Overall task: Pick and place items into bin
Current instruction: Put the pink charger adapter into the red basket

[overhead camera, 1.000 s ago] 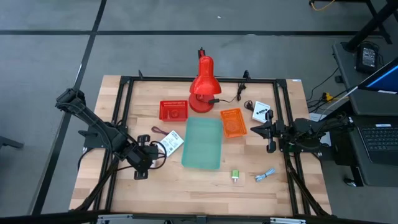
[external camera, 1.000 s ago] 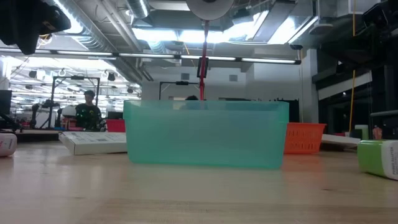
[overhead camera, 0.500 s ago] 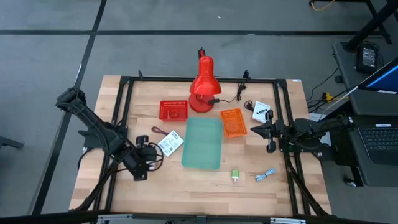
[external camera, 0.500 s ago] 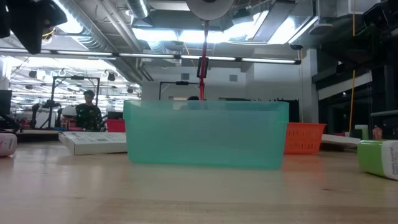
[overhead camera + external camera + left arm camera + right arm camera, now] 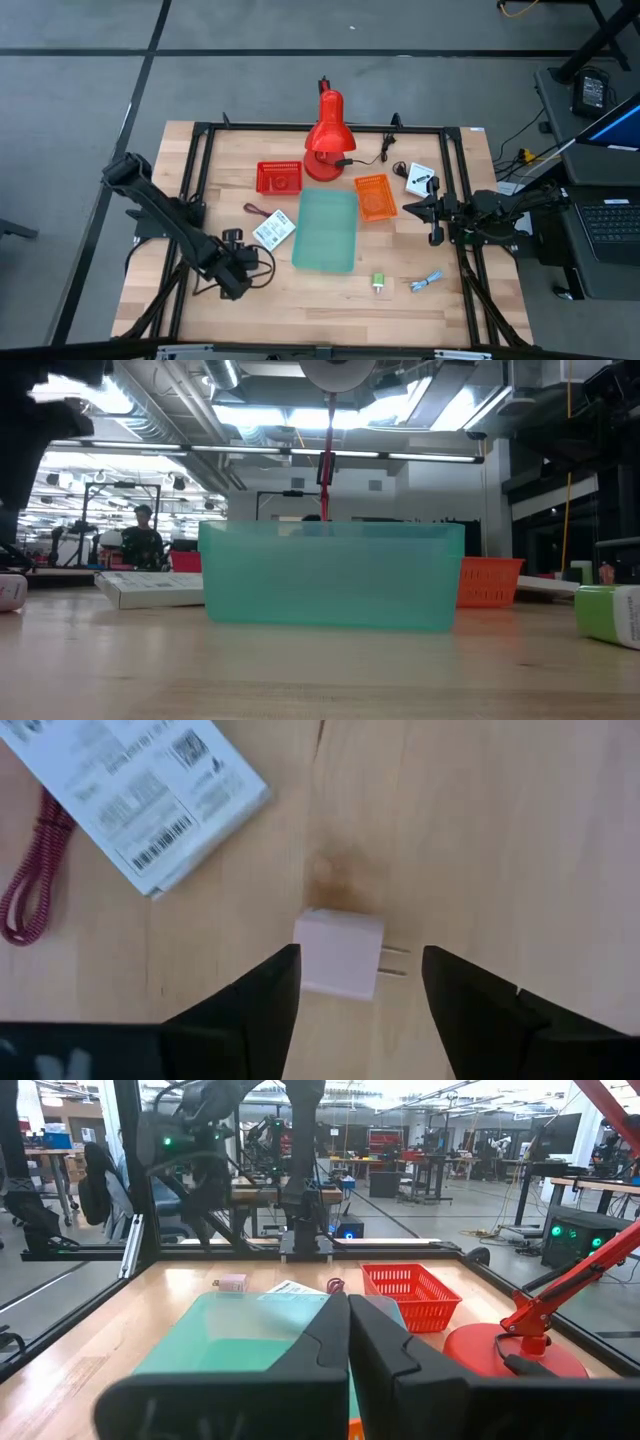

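Left hand (image 5: 360, 982) hangs with fingers apart astride the pink cube (image 5: 339, 951), not touching it.

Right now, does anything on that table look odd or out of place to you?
Nothing looks spilled or broken. The one oddity is a pink plug adapter lying on its side, prongs pointing sideways, between the open fingers of the left hand. The white packet beside it sits askew, next to a red coiled cable.
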You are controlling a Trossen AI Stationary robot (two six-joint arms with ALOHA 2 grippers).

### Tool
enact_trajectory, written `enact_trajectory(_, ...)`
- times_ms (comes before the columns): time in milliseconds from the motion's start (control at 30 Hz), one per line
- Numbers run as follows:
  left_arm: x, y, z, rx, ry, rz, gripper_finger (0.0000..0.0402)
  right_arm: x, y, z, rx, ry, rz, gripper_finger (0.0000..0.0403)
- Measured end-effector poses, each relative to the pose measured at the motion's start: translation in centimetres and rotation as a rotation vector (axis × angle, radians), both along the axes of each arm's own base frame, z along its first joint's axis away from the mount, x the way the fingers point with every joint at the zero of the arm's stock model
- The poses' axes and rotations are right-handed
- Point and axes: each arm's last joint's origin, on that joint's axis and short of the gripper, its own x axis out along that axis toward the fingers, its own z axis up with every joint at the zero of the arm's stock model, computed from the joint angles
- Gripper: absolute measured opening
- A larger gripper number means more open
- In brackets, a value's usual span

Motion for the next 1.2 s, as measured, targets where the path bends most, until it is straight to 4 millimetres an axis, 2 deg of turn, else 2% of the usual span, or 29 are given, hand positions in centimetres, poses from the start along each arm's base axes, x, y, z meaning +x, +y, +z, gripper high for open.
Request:
enact_trajectory(200,0.5,-0.4,-1.7,0.045,0.063,-0.027,0.0204,0.0,0.0,0.0,0.0,0.0,0.0,0.0)
enact_trajectory(467,0.5,-0.4,-1.9,0.057,0.061,-0.032,0.0203,0.0,0.0,0.0,0.0,0.0,0.0,0.0)
enact_trajectory(733,-0.5,0.5,-3.6,0.096,0.079,0.1,0.0203,0.0,0.0,0.0,0.0,0.0,0.0,0.0)
enact_trajectory(1200,-0.6,0.5,-3.7,0.079,0.103,0.07,0.0203,0.0,0.0,0.0,0.0,0.0,0.0,0.0)
